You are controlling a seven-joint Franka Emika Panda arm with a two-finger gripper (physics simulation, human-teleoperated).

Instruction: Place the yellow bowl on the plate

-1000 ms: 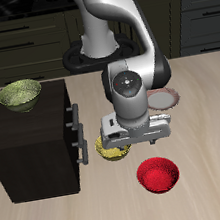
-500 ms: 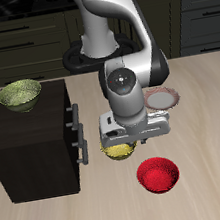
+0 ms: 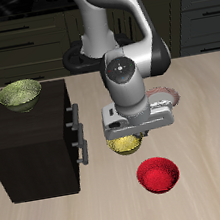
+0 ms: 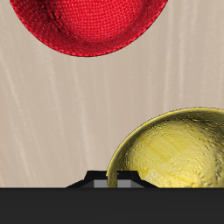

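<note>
The yellow bowl, golden and mottled, hangs just under my gripper, which is shut on its rim. It is raised a little above the table, between the dark cabinet and the plate. In the wrist view the yellow bowl fills only the lower right, and the fingertips show on either side of its rim. The plate, pale with a reddish-brown rim, lies on the table farther back, beside the gripper, and the arm partly covers it.
A glossy red bowl sits nearer the table's front edge, close below the held bowl; the red bowl also shows in the wrist view. A dark cabinet with handles stands beside the gripper, with a pale yellow-green bowl on top.
The gripper has carried the yellow bowl sideways away from the cabinet towards the plate, and slightly upward. The red bowl and the plate have not moved.
</note>
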